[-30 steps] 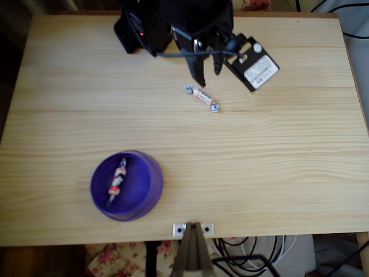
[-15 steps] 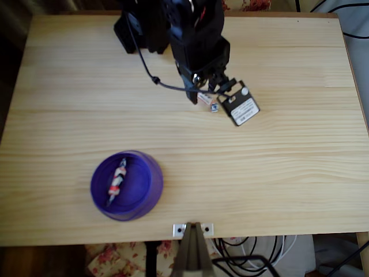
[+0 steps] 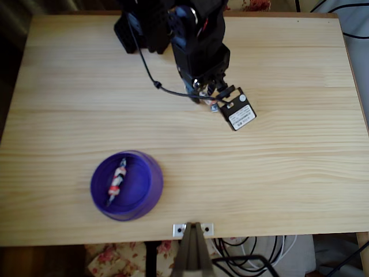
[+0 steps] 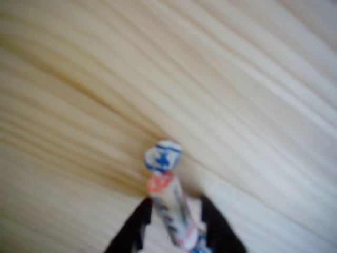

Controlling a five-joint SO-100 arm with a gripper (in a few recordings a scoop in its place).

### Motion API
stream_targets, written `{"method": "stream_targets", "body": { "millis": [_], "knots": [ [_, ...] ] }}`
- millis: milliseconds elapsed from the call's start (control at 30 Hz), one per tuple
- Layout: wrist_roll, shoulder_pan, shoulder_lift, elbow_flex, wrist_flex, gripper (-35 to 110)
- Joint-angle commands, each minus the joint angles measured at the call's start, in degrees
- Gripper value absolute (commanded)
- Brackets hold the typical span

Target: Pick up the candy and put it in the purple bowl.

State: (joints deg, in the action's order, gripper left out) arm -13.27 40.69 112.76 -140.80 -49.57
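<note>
1. A white label (image 3: 242, 117) on the black block just right of the gripper (image 3: 206, 99) carries print too small to read.
2. In the wrist view the gripper's two dark fingers (image 4: 138, 227) flank the candy (image 4: 169, 207) (whether they pinch it cannot be told), its blue-white end pointing ahead.
3. Since a second ago the arm has come down over the candy, covering most of it.
4. The purple bowl (image 3: 153, 186), well away toward the table's (image 3: 288, 173) near edge, holds a striped candy (image 3: 117, 179).
</note>
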Motion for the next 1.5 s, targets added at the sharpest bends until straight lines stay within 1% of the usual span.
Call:
{"method": "stream_targets", "body": {
  "millis": [0,200,333,467,633,733,800,933,1233,1467],
  "knots": [
    [-1.23,1.58,1.67,0.7,0.88,0],
    [-2.72,2.02,4.66,-0.35,-0.09,-1],
    [-1.49,-1.14,11.69,0.26,-3.87,-1],
    [2.99,-10.55,18.37,3.6,-7.65,-1],
    [8.61,-26.19,17.67,11.6,-10.37,-1],
    [9.23,-34.98,12.13,17.67,-10.28,-1],
    [7.82,-40.25,5.45,23.82,-11.43,-1],
    [6.59,-46.85,-4.04,32.87,-11.69,-1],
    [4.48,-49.31,-20.04,47.9,-9.67,-1],
    [4.31,-49.04,-26.54,53.53,-8.61,-1]
  ]
}}
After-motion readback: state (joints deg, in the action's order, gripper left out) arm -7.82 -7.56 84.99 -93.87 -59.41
